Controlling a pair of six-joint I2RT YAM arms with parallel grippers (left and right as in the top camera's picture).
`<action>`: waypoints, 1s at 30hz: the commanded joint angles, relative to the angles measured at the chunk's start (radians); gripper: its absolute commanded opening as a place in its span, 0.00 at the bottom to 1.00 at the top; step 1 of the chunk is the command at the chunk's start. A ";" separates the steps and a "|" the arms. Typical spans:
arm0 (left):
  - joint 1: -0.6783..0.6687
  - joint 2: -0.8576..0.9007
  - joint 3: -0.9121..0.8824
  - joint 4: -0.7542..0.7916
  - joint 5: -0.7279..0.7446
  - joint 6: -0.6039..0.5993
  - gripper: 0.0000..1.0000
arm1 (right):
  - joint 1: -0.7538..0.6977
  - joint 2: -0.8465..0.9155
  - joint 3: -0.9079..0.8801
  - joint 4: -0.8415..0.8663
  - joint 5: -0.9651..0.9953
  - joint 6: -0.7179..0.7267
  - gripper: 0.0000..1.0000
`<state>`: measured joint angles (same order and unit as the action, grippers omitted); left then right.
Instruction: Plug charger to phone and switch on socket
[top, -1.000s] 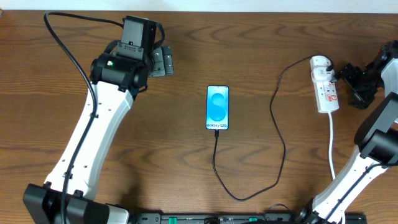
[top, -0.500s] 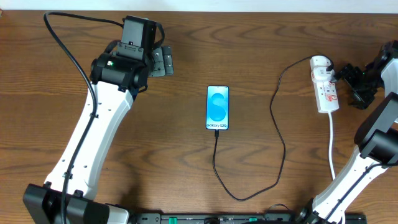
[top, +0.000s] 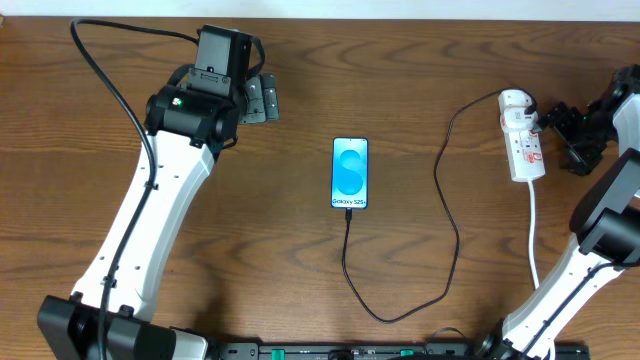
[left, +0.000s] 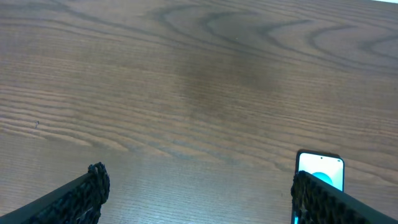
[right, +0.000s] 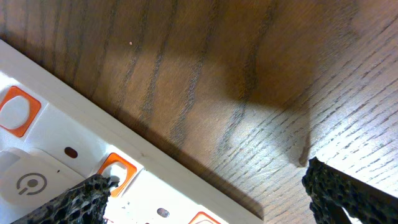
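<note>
One loose loop of the charger (top: 458, 240) lay nearest on the worktop (top: 250, 260). One end of the thin black cable met the near short edge of the phone (top: 350, 174), and the other curved away to the white plug head at the far end of the socket (top: 524, 140). The phone lay flat at mid-worktop with its blue screen lit, well apart from both arms.

Farther back on the right, the socket lay lengthwise. The right gripper (top: 558, 138) sat just beside it with its fingers (right: 339, 193) released and nothing between them. Whether they touched the strip could not be told. The right wrist view showed orange-red switches on the strip's white body (right: 74, 168).

Farther back on the left, the left gripper (top: 265, 98) stood over bare wood, fingers (left: 93, 186) spread and empty. The phone's far end (left: 320, 167) showed in the left wrist view.
</note>
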<state>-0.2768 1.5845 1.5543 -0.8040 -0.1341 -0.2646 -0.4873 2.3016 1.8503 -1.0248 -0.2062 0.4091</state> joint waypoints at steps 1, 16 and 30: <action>0.003 0.003 0.004 0.000 -0.016 0.002 0.95 | 0.028 0.052 -0.009 -0.013 -0.002 -0.014 0.99; 0.003 0.003 0.003 0.000 -0.016 0.002 0.95 | 0.037 0.055 -0.027 -0.006 0.014 -0.013 0.99; 0.003 0.003 0.004 0.000 -0.016 0.002 0.95 | 0.029 0.039 -0.066 -0.029 0.011 -0.045 0.99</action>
<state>-0.2768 1.5845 1.5543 -0.8040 -0.1345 -0.2646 -0.4839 2.2982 1.8301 -1.0145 -0.1982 0.4038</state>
